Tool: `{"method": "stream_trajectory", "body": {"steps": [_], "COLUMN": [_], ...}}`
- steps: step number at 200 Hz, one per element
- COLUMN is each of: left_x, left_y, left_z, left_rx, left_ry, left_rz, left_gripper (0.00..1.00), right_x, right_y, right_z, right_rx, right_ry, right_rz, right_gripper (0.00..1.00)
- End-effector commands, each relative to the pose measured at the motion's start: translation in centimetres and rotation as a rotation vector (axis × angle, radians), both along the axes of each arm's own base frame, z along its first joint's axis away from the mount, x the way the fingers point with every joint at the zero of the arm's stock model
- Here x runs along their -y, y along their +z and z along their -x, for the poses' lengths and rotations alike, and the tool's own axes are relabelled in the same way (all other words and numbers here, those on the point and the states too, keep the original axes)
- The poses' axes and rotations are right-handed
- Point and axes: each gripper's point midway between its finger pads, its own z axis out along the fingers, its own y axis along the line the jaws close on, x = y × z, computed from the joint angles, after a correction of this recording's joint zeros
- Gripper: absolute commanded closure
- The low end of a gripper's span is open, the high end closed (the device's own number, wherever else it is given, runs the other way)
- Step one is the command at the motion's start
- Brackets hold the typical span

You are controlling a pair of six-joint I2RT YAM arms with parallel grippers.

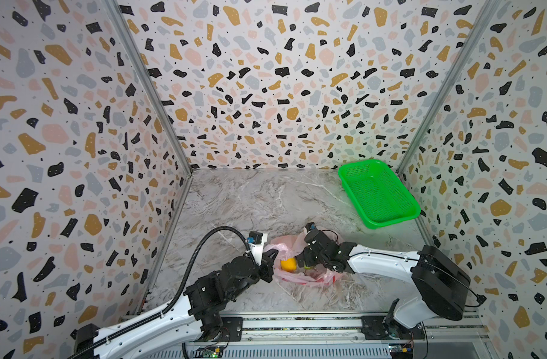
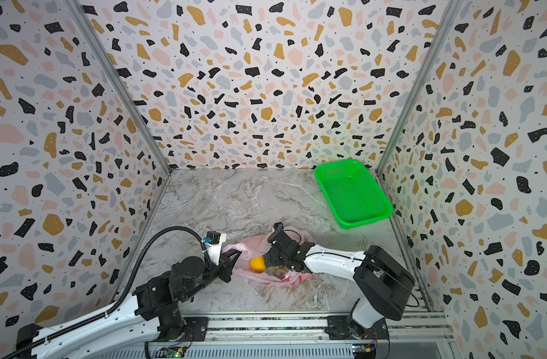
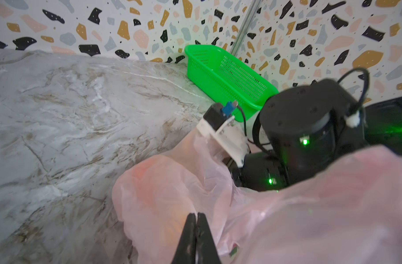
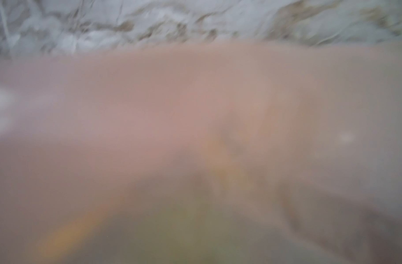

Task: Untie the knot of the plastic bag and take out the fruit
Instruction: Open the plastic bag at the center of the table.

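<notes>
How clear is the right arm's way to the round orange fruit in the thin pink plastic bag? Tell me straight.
Probably clear: the round orange fruit lies uncovered in the thin pink plastic bag's open mouth, with the right tool right beside it. Whether they touch is hidden.

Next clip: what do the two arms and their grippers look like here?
Both arms have glossy white link shells and black joint housings. The left gripper has thin black tapered fingers; a black corrugated cable conduit loops beside its arm. The right gripper is black, with thin black cables and green indicator lights.

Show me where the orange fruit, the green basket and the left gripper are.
orange fruit (image 1: 288,264), a top view, its bare top.
green basket (image 2: 353,192), a top view, mesh floor.
left gripper (image 3: 196,216), left wrist view, between its closed fingertips.
</notes>
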Motion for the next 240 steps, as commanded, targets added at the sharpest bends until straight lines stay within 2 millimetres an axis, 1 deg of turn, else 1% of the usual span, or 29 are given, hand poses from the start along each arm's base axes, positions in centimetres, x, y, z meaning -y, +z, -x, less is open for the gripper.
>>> {"method": "stream_trajectory", "body": {"steps": [1,13,21,29,38,45,53,74,90,111,126,133,156,167,178,191,204,220,240], "left_x": [0.0,0.1,0.4,0.7,1.1,1.4,1.6,1.3,0.6,-0.5,-1.1,-1.2,-1.1,-0.7,-0.3,0.1,-0.5,-1.0,-0.6], "left_y": [-1.5,-2.0,-2.3,-2.6,-2.8,-2.8,-2.5,-2.0,-1.7,-0.5,0.2,0.3,-1.1,-1.5,-2.4,-3.5,-3.9,-2.8,-1.5], "left_z": [0.4,0.3,0.1,-0.1,-0.4,-0.7,-1.2,-2.4,-3.0,-3.4,-3.5,-3.5,-3.7,-3.8,-3.7,-3.5,-3.7,-3.9,-3.9], "left_rx": [-0.069,-0.079,-0.085,-0.089,-0.09,-0.088,-0.076,-0.034,-0.005,0.039,0.068,0.077,0.049,0.014,-0.038,-0.081,-0.082,-0.041,0.0], "left_ry": [0.005,0.01,0.012,0.009,0.009,0.015,0.031,0.099,0.149,0.21,0.233,0.233,0.244,0.249,0.245,0.241,0.27,0.292,0.266], "left_rz": [-0.036,-0.056,-0.071,-0.09,-0.114,-0.13,-0.133,-0.122,-0.104,-0.055,-0.026,-0.019,-0.049,-0.065,-0.082,-0.102,-0.108,-0.066,-0.034], "left_gripper": [1.0,1.0,1.0,1.0,1.0,1.0,1.0,1.0,1.0,1.0,1.0,1.0,1.0,1.0,1.0,1.0,1.0,1.0,1.0], "right_x": [0.8,1.1,1.2,1.0,0.7,0.4,0.2,0.5,1.3,2.5,3.4,3.7,4.4,4.6,4.5,4.3,3.8,3.5,2.9], "right_y": [0.4,0.1,-0.2,-0.3,-0.1,0.3,0.6,1.7,2.2,2.2,1.7,1.0,-1.7,-2.4,-2.8,-2.9,-2.7,-1.7,0.9], "right_z": [-4.0,-5.6,-6.3,-6.6,-6.2,-5.4,-4.1,-0.5,1.9,4.3,5.9,6.7,9.1,9.9,10.7,11.3,11.7,11.3,9.9], "right_rx": [0.097,0.123,0.11,0.084,0.053,0.025,-0.016,-0.092,-0.13,-0.174,-0.206,-0.227,-0.315,-0.342,-0.366,-0.373,-0.38,-0.359,-0.299], "right_ry": [-0.056,-0.063,-0.055,-0.028,0.013,0.048,0.086,0.161,0.184,0.193,0.196,0.205,0.229,0.232,0.231,0.23,0.235,0.239,0.239], "right_rz": [0.022,0.033,0.037,0.04,0.048,0.038,0.017,0.009,0.006,0.008,0.012,0.012,0.033,0.044,0.044,0.04,0.027,0.031,0.023], "right_gripper": [0.01,0.01,0.01,0.01,0.01,0.01,0.01,0.01,0.01,0.01,0.01,0.01,0.01,0.01,0.0,0.0,0.0,0.0,0.01]}}
